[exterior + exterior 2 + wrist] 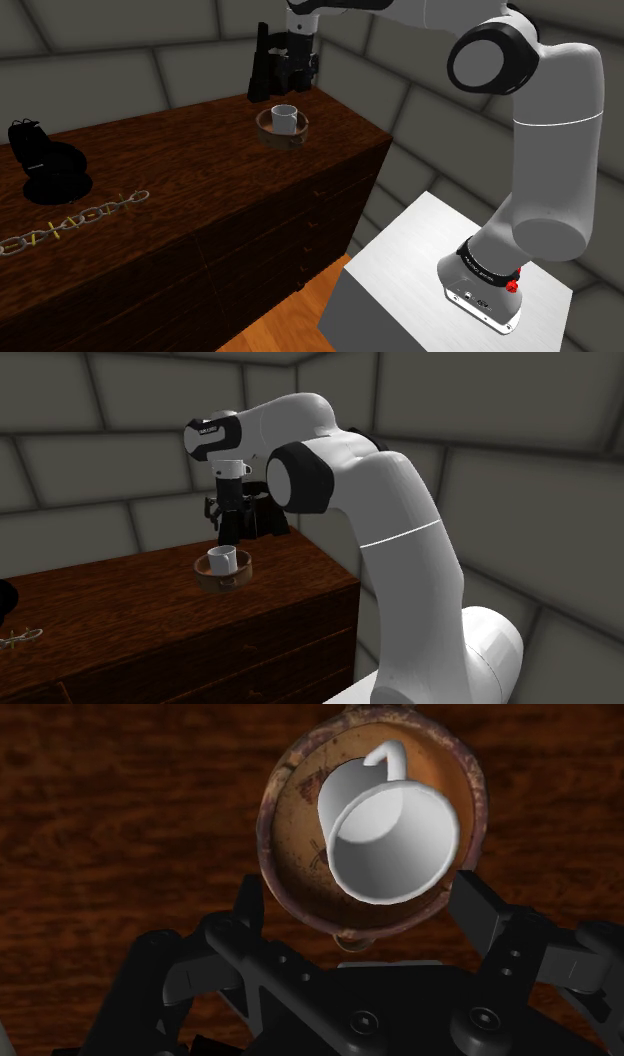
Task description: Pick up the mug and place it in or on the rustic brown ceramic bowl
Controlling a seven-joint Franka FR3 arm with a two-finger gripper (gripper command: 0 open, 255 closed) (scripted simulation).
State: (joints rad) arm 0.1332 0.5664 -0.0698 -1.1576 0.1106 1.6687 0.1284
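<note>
A white mug (284,118) stands upright inside a brown bowl (267,131) with a worn rim, near the far end of the dark wooden dresser top. My gripper (290,88) hangs just above the mug, open, its fingers clear of it. The second exterior view has the mug (221,560) in the bowl (205,577) below the gripper (230,524). Looking down in the wrist view, the mug (390,834) leans toward one side of the bowl (275,834), handle away from the gripper (365,904), and the fingers (480,904) stand wide apart, touching nothing.
A black upright object (262,65) stands on the dresser just behind the bowl, close to the gripper. At the shoulder view's left lie a black lumpy object (45,165) and a metal chain (75,220). The dresser's front edge (300,200) drops to a wooden floor beside the white stand (420,270).
</note>
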